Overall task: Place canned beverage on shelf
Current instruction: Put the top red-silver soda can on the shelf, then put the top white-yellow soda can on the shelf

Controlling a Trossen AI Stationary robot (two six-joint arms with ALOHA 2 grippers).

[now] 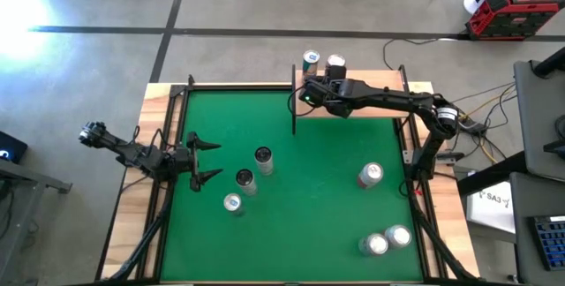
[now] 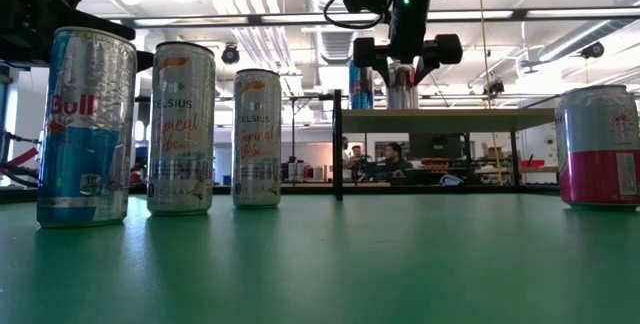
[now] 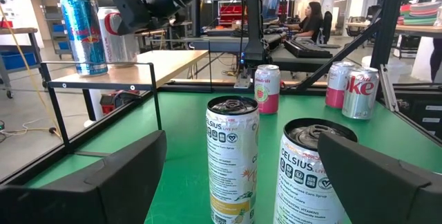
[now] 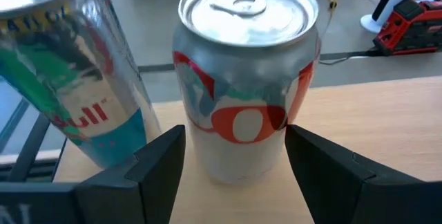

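Observation:
The shelf is a pale-wood board on black posts at the table's far edge. Two cans stand upright on it: a blue-and-silver Red Bull can and a silver can with red lettering. My right gripper reaches over the shelf and is shut on the silver can, also seen in the low view. My left gripper waits open and level at the table's left side, a little short of two Celsius cans. My right gripper pinches the silver can's lower wall between its two fingers, one on each side. The fingers slant down at it from the near side of the shelf. The can stands upright with its base on the shelf board, beside the Red Bull can.
Three tall cans stand on the green felt left of centre, close to my left gripper. One can stands at the right and two more at the near right. Black posts carry the shelf. Wooden rims border the table.

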